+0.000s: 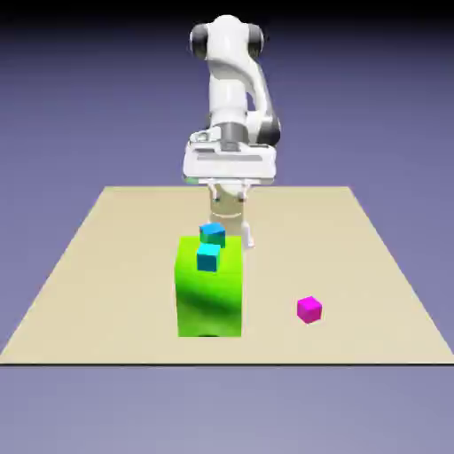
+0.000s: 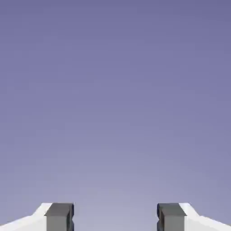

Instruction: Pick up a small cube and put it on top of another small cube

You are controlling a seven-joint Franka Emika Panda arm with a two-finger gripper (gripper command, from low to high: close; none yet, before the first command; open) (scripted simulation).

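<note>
Nearest, a magenta cube (image 1: 309,309) sits on the surface (image 1: 355,266) beyond the exterior view's right side of the tall green block (image 1: 209,288), which has a cyan cube (image 1: 208,258) and a blue cube (image 1: 213,234) at its top, the spread gripper (image 1: 230,195) hanging behind it.

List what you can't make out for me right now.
- Blue cube, bottom edge: exterior view, partly behind the cyan cube.
- Green block, far side: exterior view, hidden by the block itself.
- Magenta cube: outside the hand view's frame, which shows only backdrop beyond the open gripper.
</note>
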